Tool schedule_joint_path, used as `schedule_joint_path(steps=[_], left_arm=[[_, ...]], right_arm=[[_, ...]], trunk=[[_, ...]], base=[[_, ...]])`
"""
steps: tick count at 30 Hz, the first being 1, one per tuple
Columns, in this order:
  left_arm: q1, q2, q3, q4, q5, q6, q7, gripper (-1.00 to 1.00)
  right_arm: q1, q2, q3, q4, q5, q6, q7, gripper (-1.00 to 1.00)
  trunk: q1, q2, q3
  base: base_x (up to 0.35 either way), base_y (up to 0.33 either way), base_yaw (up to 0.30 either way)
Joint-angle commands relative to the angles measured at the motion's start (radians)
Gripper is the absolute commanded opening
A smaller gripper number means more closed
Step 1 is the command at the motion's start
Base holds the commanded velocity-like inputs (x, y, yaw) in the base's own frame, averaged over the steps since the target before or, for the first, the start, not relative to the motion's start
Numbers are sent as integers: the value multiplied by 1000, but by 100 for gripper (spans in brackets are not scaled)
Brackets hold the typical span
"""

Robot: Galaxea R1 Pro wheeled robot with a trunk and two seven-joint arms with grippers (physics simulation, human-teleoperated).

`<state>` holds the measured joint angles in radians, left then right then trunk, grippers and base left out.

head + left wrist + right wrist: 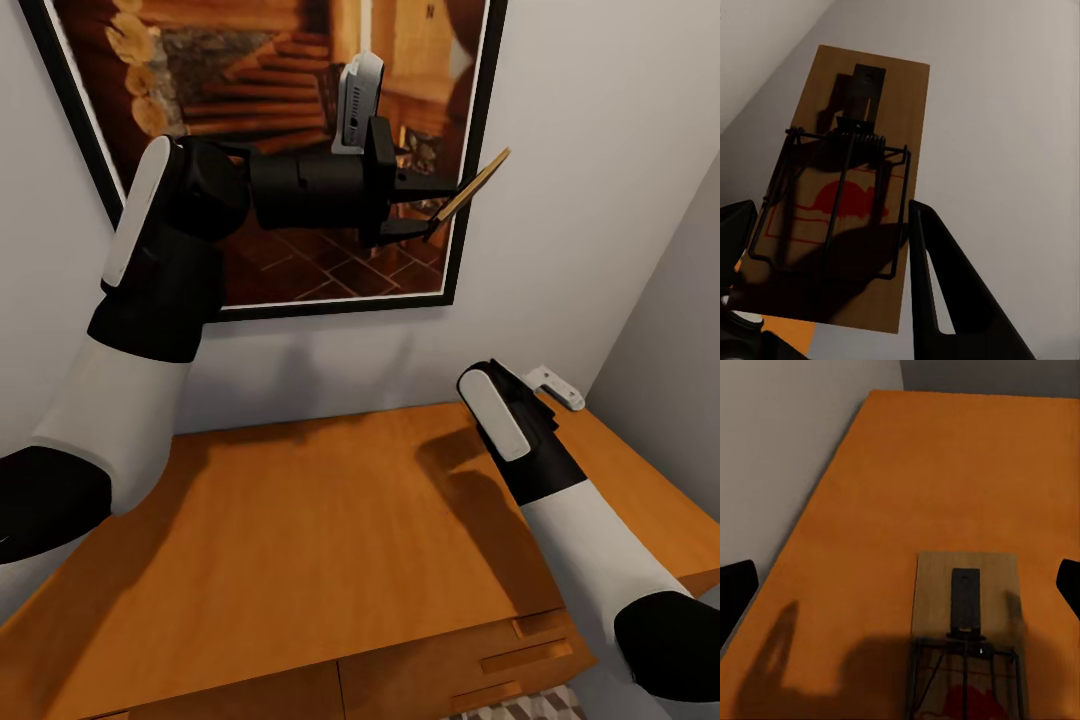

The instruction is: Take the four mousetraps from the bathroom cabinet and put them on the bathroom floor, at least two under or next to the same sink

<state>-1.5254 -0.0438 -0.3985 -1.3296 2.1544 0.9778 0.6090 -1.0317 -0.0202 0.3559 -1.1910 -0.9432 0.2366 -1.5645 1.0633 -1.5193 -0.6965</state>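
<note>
Up in the air goes one mousetrap (pixel 844 187), a thin tan board with a black wire spring bar and a red mouse print, pinched at its end by the left gripper (pixel 432 212) in front of the framed picture (pixel 300 130) on the wall. That left arm is raised and stretched sideways above the cabinet (pixel 330 520). The right gripper (pixel 900 585) hangs low with its fingers spread wide over a second mousetrap (pixel 966 622) lying flat on the orange-brown cabinet top.
</note>
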Motion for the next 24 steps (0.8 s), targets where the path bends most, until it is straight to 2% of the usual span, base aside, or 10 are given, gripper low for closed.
schedule_joint_path(steps=[1,8,24], left_arm=[[-1,0,1,-2,8,2,9,-100],[-1,-1,1,-7,9,1,9,-100],[-1,-1,3,-7,9,1,8,-100]], right_arm=[[0,-1,2,3,-6,10,-6,100],[6,-1,1,50,-5,-37,-6,100],[8,3,1,119,-5,-70,-6,100]], trunk=[[0,-1,-1],[0,-1,-1],[0,-1,-1]], base=[[0,0,0],[0,0,0],[0,0,0]])
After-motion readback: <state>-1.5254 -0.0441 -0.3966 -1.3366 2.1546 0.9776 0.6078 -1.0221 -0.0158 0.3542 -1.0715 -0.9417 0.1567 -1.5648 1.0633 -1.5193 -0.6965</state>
